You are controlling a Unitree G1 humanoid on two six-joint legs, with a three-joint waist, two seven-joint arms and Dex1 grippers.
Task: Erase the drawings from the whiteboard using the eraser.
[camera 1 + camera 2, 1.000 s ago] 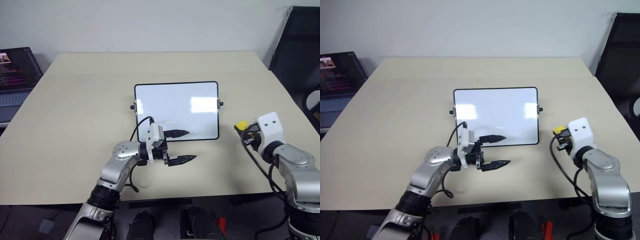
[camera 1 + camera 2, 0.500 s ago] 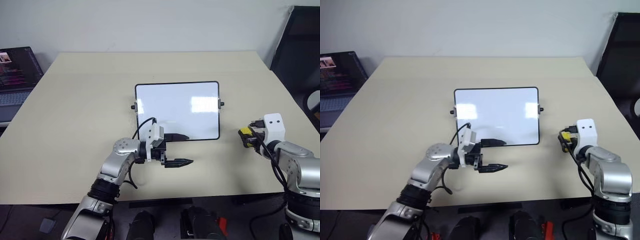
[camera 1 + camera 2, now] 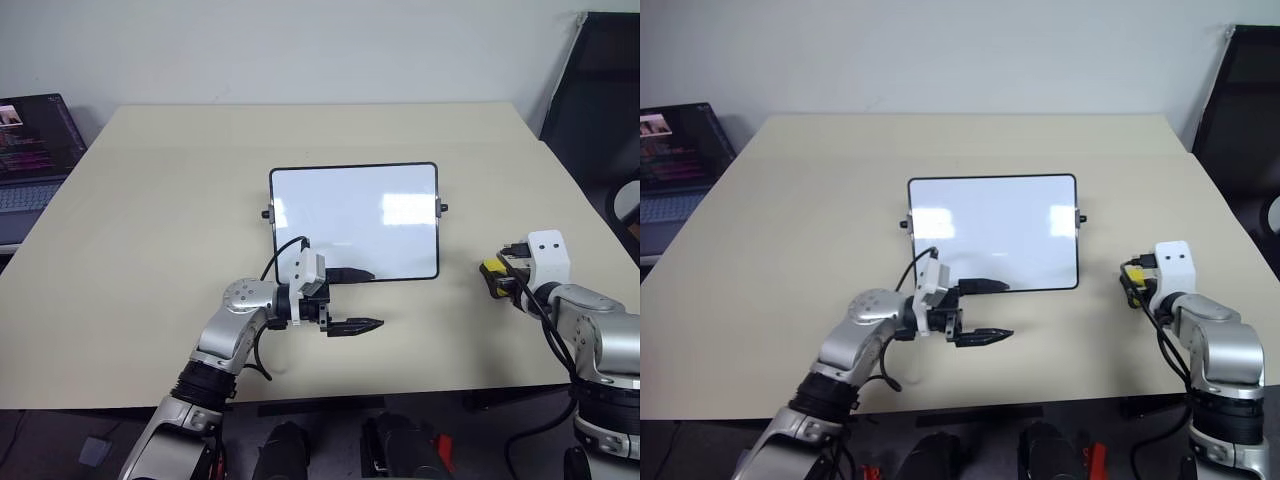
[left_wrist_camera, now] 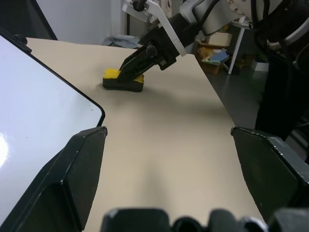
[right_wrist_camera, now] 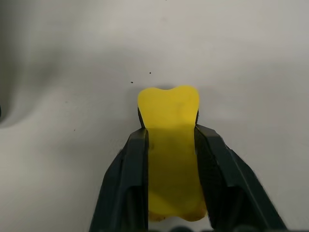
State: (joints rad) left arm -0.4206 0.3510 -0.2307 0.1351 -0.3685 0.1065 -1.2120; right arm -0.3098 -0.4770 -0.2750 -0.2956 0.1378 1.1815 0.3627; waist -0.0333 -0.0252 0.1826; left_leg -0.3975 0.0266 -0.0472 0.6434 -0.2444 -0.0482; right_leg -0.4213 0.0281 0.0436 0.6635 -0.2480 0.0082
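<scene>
The whiteboard (image 3: 355, 220) stands mid-table, a plain glossy white with glare patches; the drawings are out of view. The yellow eraser (image 3: 491, 267) with its black underside rests on the table to the right of the board. My right gripper (image 3: 493, 280) is shut on the eraser, and the right wrist view has both fingers (image 5: 135, 159) pressing the eraser's (image 5: 169, 145) sides. My left gripper (image 3: 378, 298) hangs open by the board's near edge, pointing right, with nothing between its fingers. Looking past the board's corner (image 4: 58, 101), the left wrist view shows the eraser (image 4: 123, 79) held against the table.
The beige table (image 3: 150, 220) has bare room all round the board. A laptop (image 3: 30, 150) sits off its far left corner. A dark chair (image 3: 600, 90) stands beyond the right edge, and the near edge runs just below both arms.
My right gripper has come down and to the right, bringing the eraser onto the table. The left gripper has stayed in place, open.
</scene>
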